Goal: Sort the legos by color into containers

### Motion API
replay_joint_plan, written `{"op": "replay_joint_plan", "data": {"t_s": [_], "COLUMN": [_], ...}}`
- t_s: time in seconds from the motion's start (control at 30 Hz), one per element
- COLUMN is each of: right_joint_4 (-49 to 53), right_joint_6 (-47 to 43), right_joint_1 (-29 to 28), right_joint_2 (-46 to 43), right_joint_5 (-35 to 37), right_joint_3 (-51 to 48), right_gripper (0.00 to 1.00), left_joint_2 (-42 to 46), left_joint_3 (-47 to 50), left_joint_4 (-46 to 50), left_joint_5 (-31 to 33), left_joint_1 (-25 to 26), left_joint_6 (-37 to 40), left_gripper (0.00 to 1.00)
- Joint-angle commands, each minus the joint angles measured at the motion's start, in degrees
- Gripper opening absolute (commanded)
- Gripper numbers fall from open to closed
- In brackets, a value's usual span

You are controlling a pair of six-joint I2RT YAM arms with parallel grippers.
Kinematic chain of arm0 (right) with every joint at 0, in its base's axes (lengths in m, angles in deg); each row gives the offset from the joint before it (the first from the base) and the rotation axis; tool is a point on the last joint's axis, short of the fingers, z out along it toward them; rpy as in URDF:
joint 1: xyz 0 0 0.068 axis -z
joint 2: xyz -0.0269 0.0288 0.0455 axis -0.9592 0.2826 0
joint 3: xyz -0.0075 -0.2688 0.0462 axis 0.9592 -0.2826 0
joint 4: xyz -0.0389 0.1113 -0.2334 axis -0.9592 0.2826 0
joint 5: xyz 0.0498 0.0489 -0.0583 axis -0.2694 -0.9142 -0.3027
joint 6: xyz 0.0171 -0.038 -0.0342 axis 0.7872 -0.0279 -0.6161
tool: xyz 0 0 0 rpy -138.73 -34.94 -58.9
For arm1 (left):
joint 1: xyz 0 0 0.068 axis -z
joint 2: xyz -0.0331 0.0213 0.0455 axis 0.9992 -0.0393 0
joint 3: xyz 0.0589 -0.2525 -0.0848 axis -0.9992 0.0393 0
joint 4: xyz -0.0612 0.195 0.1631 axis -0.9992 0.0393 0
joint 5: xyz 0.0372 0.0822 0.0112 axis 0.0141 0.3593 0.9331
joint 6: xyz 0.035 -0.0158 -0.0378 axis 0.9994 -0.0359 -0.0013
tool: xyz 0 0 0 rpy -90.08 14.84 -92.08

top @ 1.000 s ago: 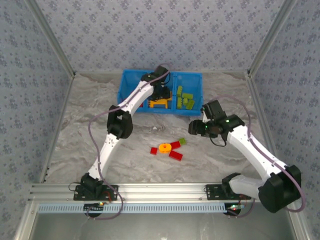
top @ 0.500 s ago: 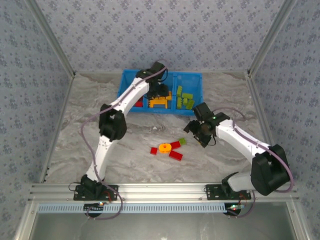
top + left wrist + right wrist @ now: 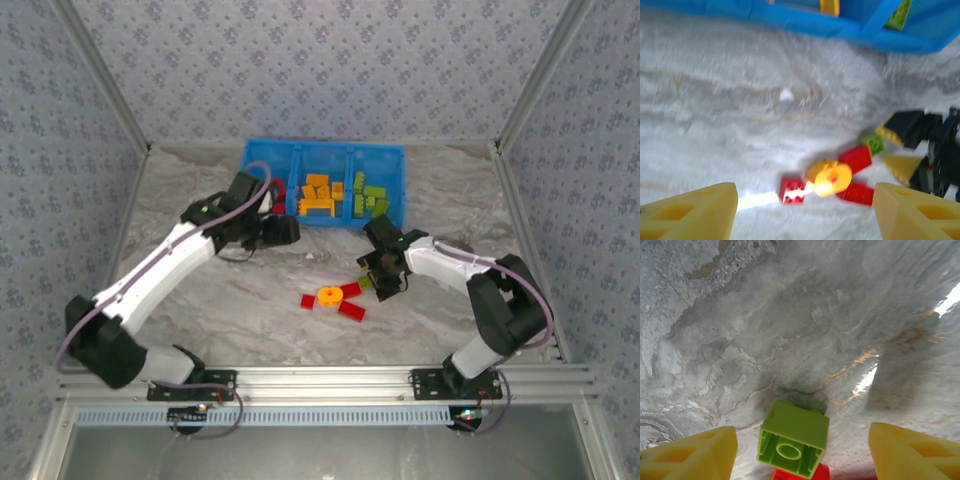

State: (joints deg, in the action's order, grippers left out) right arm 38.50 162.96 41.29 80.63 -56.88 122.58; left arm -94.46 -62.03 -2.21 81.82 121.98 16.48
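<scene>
Since a second ago the left arm has pulled out of the bright blue plastic three-compartment bin (image 3: 388,156). Its left end effector (image 3: 805,210) now hangs just off the bin's near wall, yellow fingers spread with nothing between them. The right end effector (image 3: 802,434) has come closer to the loose bricks. Its fingers stand apart on either side of a lime green square brick (image 3: 792,440), with gaps on both sides, so nothing is pinched.

That brick lies on the grey marbled worktop (image 3: 260,320) near the bin's near wall, against a red brick (image 3: 350,290). Farther from the bin sit a round orange-yellow brick (image 3: 330,296), a small red brick (image 3: 308,301) and a flat red brick (image 3: 351,311).

Inside the bin, sorted red bricks (image 3: 278,206) fill the left compartment, sorted orange-yellow bricks (image 3: 318,195) the middle and sorted lime green bricks (image 3: 373,200) the right. Bare worktop runs between the bin's near wall and the cluster. It also lies wide open left of the bin, up to the aluminium post (image 3: 108,85).
</scene>
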Motion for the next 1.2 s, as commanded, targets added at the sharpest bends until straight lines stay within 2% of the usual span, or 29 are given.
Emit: {"op": "replay_joint_plan", "data": {"t_s": [0.0, 0.2, 0.47, 0.57, 0.67, 0.73, 0.8, 0.9, 1.03, 1.17], "right_joint_4": [-2.68, -3.08, -3.33, -0.80, 5.46, 10.09, 13.89, 14.10, 12.58, 12.79], "right_joint_6": [2.94, 3.57, 3.63, 1.63, -5.63, -14.54, -23.92, -36.49, -48.55, -54.95], "right_joint_1": [-0.33, -1.54, -1.39, -1.14, 0.19, 1.80, 2.94, 4.80, 7.82, 10.50], "right_joint_2": [2.14, 4.21, 4.52, 2.13, -1.83, -3.00, -1.59, 3.38, 13.15, 22.39], "right_joint_5": [-2.10, -3.03, -1.86, 0.49, 6.28, 11.70, 16.18, 19.69, 18.98, 16.07], "right_joint_3": [-0.97, -0.98, -1.04, 0.32, 5.29, 11.12, 18.43, 27.36, 37.43, 47.84], "right_gripper": [0.64, 0.56, 0.29, 0.27, 0.27, 0.28, 0.28, 0.28, 0.29, 0.29], "left_joint_2": [7.08, 15.03, 14.29, 14.02, 14.11, 14.11, 13.98, 13.26, 11.79, 11.72], "left_joint_3": [4.98, 12.40, 12.10, 11.95, 11.80, 11.64, 11.79, 12.34, 12.26, 12.21], "left_joint_4": [2.39, 3.54, 2.52, 2.47, 2.69, 2.28, 1.38, -0.27, -1.52, -1.71], "left_joint_5": [-1.93, -2.38, -2.24, -2.62, -2.77, -2.62, -2.45, -2.42, -3.54, -3.36], "left_joint_1": [-0.06, -0.35, -0.32, -0.36, -0.24, -0.35, -0.38, -0.38, -0.81, -1.01], "left_joint_6": [-1.15, -2.04, -2.25, -2.19, -2.33, -2.94, -3.58, -5.04, -6.59, -7.11], "left_gripper": [0.72, 0.73, 0.73, 0.73, 0.73, 0.73, 0.73, 0.73, 0.73, 0.73]}}
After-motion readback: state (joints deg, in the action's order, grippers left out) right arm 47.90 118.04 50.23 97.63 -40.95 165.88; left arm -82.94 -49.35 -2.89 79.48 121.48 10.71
